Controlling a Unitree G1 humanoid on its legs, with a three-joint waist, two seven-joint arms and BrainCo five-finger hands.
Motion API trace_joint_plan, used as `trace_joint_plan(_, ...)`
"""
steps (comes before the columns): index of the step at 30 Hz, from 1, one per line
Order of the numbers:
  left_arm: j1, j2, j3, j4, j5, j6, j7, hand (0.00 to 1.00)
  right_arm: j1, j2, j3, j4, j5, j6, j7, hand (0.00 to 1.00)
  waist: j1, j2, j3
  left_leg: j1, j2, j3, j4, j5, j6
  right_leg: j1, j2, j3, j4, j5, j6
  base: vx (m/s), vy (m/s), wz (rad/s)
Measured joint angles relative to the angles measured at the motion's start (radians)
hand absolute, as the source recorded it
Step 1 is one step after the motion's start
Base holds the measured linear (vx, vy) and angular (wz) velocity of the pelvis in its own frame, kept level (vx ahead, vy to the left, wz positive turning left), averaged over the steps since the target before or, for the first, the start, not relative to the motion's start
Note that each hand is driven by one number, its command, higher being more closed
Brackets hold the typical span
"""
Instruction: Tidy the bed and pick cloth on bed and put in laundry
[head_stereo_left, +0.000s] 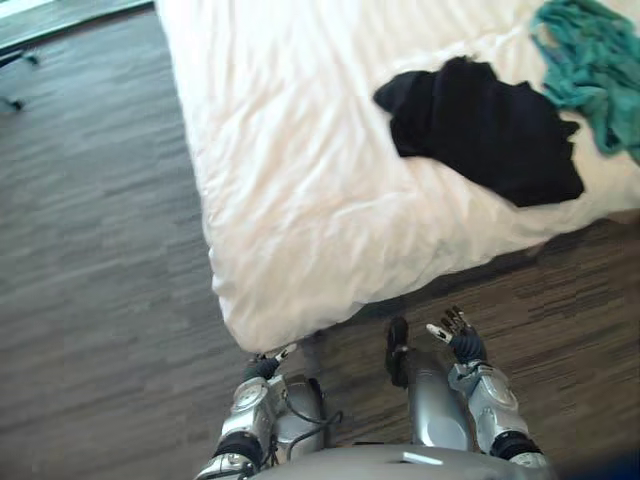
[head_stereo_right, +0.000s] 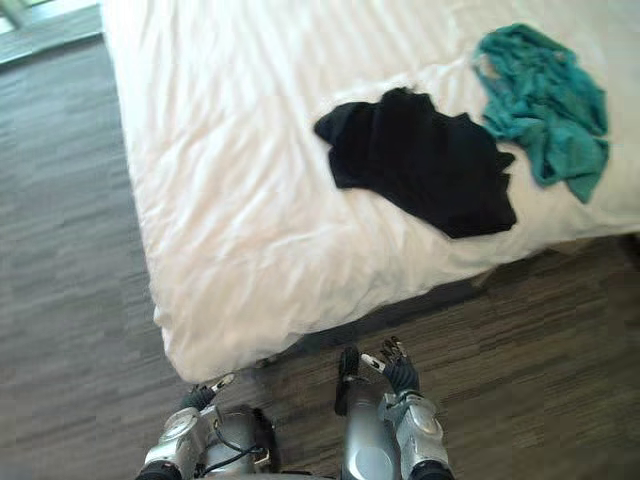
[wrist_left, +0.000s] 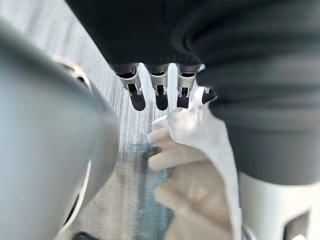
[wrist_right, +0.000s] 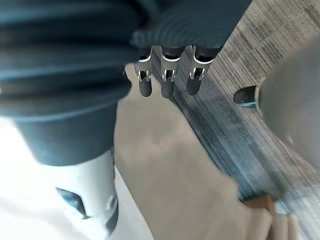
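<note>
Left eye view, inventory: crumpled black cloth garment & crumpled teal cloth lay on rumpled white bed, untouched. Left hand, right hand: low by bed edge, fingers relaxed, empty. Est. nothing done yet; tidying & laundry drop left.

Left hand low by hip, fingers straight; right hand low, fingers loosely spread.

Both eye views look steeply down from the head, sharing the bed corner and floor. The wrist views look close past the left hand and right hand.
</note>
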Motion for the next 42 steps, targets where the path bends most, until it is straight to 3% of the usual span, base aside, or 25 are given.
trace_joint_plan(1, 0.003, 0.001, -0.002, 0.005, 0.014, 0.005, -0.001, 0.00, 0.010, 0.000, 0.000, 0.007, 0.002, -0.004, 0.001, 0.00, -0.006, -0.002, -0.008, 0.018, -0.012, -0.005, -0.036, -0.011, -0.007, 0.001, 0.004, 0.003, -0.021, 0.011, 0.002, 0.08, 0.132, -0.51)
trace_joint_plan(3, 0.008, 0.010, -0.045, 0.045, 0.033, 0.011, -0.009, 0.00, 0.029, -0.007, -0.007, 0.058, 0.004, -0.025, 0.001, 0.00, -0.043, 0.008, -0.023, 0.122, -0.040, -0.031, -0.243, -0.049, -0.016, 0.001, 0.032, 0.020, -0.056, 0.087, -0.040, 0.10, 0.136, -0.49)
trace_joint_plan(7, 0.007, 0.030, -0.103, 0.070, 0.063, 0.009, -0.067, 0.00, 0.079, -0.007, -0.049, 0.137, 0.039, -0.077, 0.007, 0.00, -0.083, 0.011, -0.025, 0.248, -0.080, -0.021, -0.397, -0.051, -0.017, 0.036, 0.039, 0.038, -0.065, 0.118, -0.038, 0.01, 0.131, -0.37)
trace_joint_plan(9, 0.011, 0.040, -0.121, 0.090, 0.078, 0.007, -0.073, 0.00, 0.098, -0.009, -0.039, 0.149, 0.035, -0.094, 0.009, 0.00, -0.087, 0.008, -0.028, 0.287, -0.099, 0.010, -0.418, -0.045, 0.007, 0.043, 0.041, -0.003, -0.066, 0.171, -0.049, -0.21, 0.088, -0.76)
trace_joint_plan(10, 0.035, 0.044, -0.118, 0.094, 0.101, 0.007, -0.083, 0.00, 0.100, -0.018, -0.031, 0.142, 0.029, -0.112, 0.011, 0.00, -0.080, 0.022, -0.040, 0.292, -0.102, 0.076, -0.438, -0.017, 0.055, 0.045, 0.048, -0.057, -0.136, 0.272, -0.045, -0.30, 0.040, -1.05)
trace_joint_plan(12, 0.059, 0.043, -0.118, 0.093, 0.111, 0.005, -0.085, 0.00, 0.103, -0.015, -0.061, 0.122, 0.031, -0.117, 0.008, 0.00, -0.097, 0.045, -0.044, 0.323, -0.111, 0.142, -0.479, -0.025, 0.067, 0.024, -0.010, -0.241, 0.192, -0.007, -0.127, -0.21, 0.026, -0.76)
trace_joint_plan(13, 0.074, 0.043, -0.118, 0.092, 0.115, 0.005, -0.084, 0.00, 0.123, -0.006, -0.075, 0.121, 0.033, -0.117, 0.003, 0.00, -0.097, 0.044, -0.048, 0.336, -0.133, 0.176, -0.480, -0.026, 0.069, 0.032, -0.054, -0.312, 0.359, -0.139, -0.143, -0.14, 0.053, -0.75)
trace_joint_plan(14, 0.079, 0.047, -0.096, 0.081, 0.122, 0.004, -0.084, 0.00, 0.126, -0.005, -0.074, 0.117, 0.033, -0.117, 0.000, 0.00, -0.084, 0.017, -0.059, 0.329, -0.165, 0.202, -0.450, -0.027, 0.071, 0.034, -0.075, -0.343, 0.377, -0.138, -0.146, -0.13, 0.048, -0.95)
trace_joint_plan(15, 0.073, 0.045, -0.072, 0.084, 0.134, 0.002, -0.082, 0.00, 0.127, -0.002, -0.068, 0.112, 0.033, -0.116, -0.001, 0.00, -0.073, 0.014, -0.056, 0.312, -0.172, 0.218, -0.417, -0.025, 0.084, 0.037, -0.070, -0.343, 0.357, -0.111, -0.162, -0.21, 0.033, -1.36)
trace_joint_plan(16, 0.073, 0.048, -0.066, 0.097, 0.147, 0.003, -0.081, 0.00, 0.115, 0.004, -0.059, 0.104, 0.031, -0.118, -0.002, 0.00, -0.041, 0.020, -0.064, 0.266, -0.169, 0.187, -0.409, -0.039, 0.155, 0.051, -0.010, -0.274, 0.226, -0.056, -0.116, -0.45, -0.020, -1.76)
trace_joint_plan(17, 0.081, 0.040, -0.074, 0.090, 0.151, -0.006, -0.082, 0.00, 0.081, 0.005, -0.085, 0.101, 0.029, -0.110, -0.009, 0.00, -0.029, 0.068, -0.086, 0.236, -0.159, 0.194, -0.515, 0.010, 0.129, 0.053, -0.014, -0.302, 0.374, -0.160, -0.133, -0.45, -0.053, -1.73)
trace_joint_plan(18, 0.085, 0.044, -0.080, 0.088, 0.152, -0.017, -0.081, 0.00, 0.087, 0.011, -0.089, 0.098, 0.025, -0.107, -0.011, 0.00, -0.048, 0.043, -0.088, 0.252, -0.190, 0.238, -0.540, 0.027, 0.137, 0.068, -0.118, -0.332, 0.595, -0.246, -0.113, -0.39, -0.081, -1.27)
trace_joint_plan(20, 0.100, 0.043, -0.079, 0.087, 0.147, -0.012, -0.080, 0.00, 0.094, 0.008, -0.083, 0.099, 0.015, -0.101, -0.010, 0.00, -0.047, 0.037, -0.116, 0.244, -0.194, 0.298, -0.526, 0.027, 0.138, 0.181, -0.213, -0.331, 0.659, -0.281, -0.055, -0.09, -0.090, -1.07)
trace_joint_plan(22, 0.103, 0.054, -0.081, 0.084, 0.147, -0.011, -0.081, 0.00, 0.092, 0.013, -0.064, 0.095, -0.008, -0.089, -0.009, 0.00, -0.033, 0.004, -0.152, 0.176, -0.183, 0.370, -0.445, 0.023, 0.141, 0.259, -0.300, -0.295, 0.556, -0.200, -0.027, -0.01, -0.166, -1.39)
trace_joint_plan(23, 0.093, 0.078, -0.079, 0.090, 0.145, -0.006, -0.080, 0.00, 0.079, 0.033, -0.065, 0.080, -0.017, -0.074, -0.010, 0.00, -0.024, -0.001, -0.136, 0.119, -0.113, 0.401, -0.284, 0.010, 0.163, 0.311, -0.238, -0.299, 0.424, -0.206, -0.008, -0.06, -0.259, -1.34)
trace_joint_plan(24, 0.093, 0.088, -0.078, 0.081, 0.138, -0.010, -0.080, 0.00, 0.077, 0.042, -0.071, 0.069, -0.016, -0.063, -0.014, 0.00, -0.006, -0.023, -0.133, 0.051, -0.103, 0.392, -0.177, -0.040, 0.139, 0.356, -0.206, -0.280, 0.314, -0.195, -0.025, -0.10, -0.220, -1.33)
trace_joint_plan(25, 0.086, 0.088, -0.080, 0.079, 0.141, -0.011, -0.078, 0.00, 0.072, 0.040, -0.074, 0.066, -0.016, -0.055, -0.019, 0.00, -0.002, -0.037, -0.140, 0.039, -0.173, 0.360, -0.256, -0.049, 0.148, 0.368, -0.228, -0.254, 0.272, -0.206, -0.020, -0.21, -0.052, -1.11)
trace_joint_plan(26, 0.085, 0.069, -0.096, 0.078, 0.143, -0.009, -0.074, 0.00, 0.076, 0.013, -0.075, 0.033, -0.014, -0.051, -0.021, 0.00, -0.015, -0.014, -0.143, 0.035, -0.239, 0.336, -0.507, 0.156, 0.205, 0.389, -0.203, -0.256, 0.235, -0.219, 0.000, -0.23, 0.071, -0.99)
trace_joint_plan(27, 0.088, 0.060, -0.108, 0.088, 0.141, -0.001, -0.060, 0.00, 0.070, -0.005, -0.074, 0.022, -0.014, -0.043, -0.024, 0.00, -0.010, 0.020, -0.154, 0.030, -0.201, 0.381, -0.543, 0.209, 0.261, 0.389, -0.185, -0.273, 0.234, -0.266, 0.041, -0.25, 0.050, -0.69)
trace_joint_plan(28, 0.083, 0.070, -0.108, 0.089, 0.141, 0.008, -0.054, 0.00, 0.059, 0.004, -0.068, 0.020, -0.013, -0.030, -0.027, 0.00, -0.009, 0.002, -0.163, 0.025, -0.213, 0.387, -0.543, 0.216, 0.260, 0.397, -0.193, -0.277, 0.207, -0.289, 0.056, -0.18, -0.033, -0.55)
trace_joint_plan(30, 0.085, 0.070, -0.118, 0.060, 0.130, 0.009, -0.063, 0.00, 0.037, 0.018, -0.047, 0.011, -0.018, 0.018, -0.031, 0.00, 0.010, -0.008, -0.161, 0.006, -0.177, 0.434, -0.523, 0.230, 0.241, 0.452, -0.132, -0.312, 0.010, -0.272, 0.094, -0.19, -0.158, -0.52)
trace_joint_plan(35, 0.085, 0.042, -0.159, 0.029, 0.096, 0.004, -0.068, 0.00, 0.047, 0.027, 0.005, 0.007, -0.053, 0.065, -0.042, 0.00, -0.004, 0.010, -0.149, 0.058, -0.109, 0.450, -0.484, 0.247, 0.192, 0.570, -0.041, -0.295, -0.187, -0.212, 0.061, -0.16, -0.180, -0.34)
trace_joint_plan(38, 0.098, 0.039, -0.157, 0.030, 0.050, -0.025, -0.084, 0.00, 0.047, -0.001, 0.002, 0.043, -0.056, 0.105, -0.042, 0.00, -0.005, 0.036, -0.132, 0.010, -0.076, 0.261, -0.373, 0.237, 0.148, 0.552, -0.021, -0.217, -0.192, -0.203, 0.046, -0.12, -0.126, -0.66)
trace_joint_plan(40, 0.129, 0.029, -0.147, 0.028, 0.046, -0.071, -0.108, 0.00, 0.047, -0.051, -0.007, 0.092, -0.056, 0.128, -0.042, 0.00, 0.002, 0.073, -0.124, -0.020, -0.073, 0.080, -0.294, 0.190, 0.094, 0.506, -0.019, -0.144, -0.181, -0.190, 0.019, -0.07, 0.040, -1.01)
trace_joint_plan(42, 0.129, 0.030, -0.147, 0.033, 0.050, -0.085, -0.117, 0.00, 0.055, -0.057, -0.023, 0.107, -0.056, 0.134, -0.043, 0.00, 0.003, 0.080, -0.120, -0.020, -0.074, 0.026, -0.264, 0.156, 0.074, 0.486, -0.019, -0.118, -0.164, -0.190, 0.018, -0.02, 0.082, -0.71)
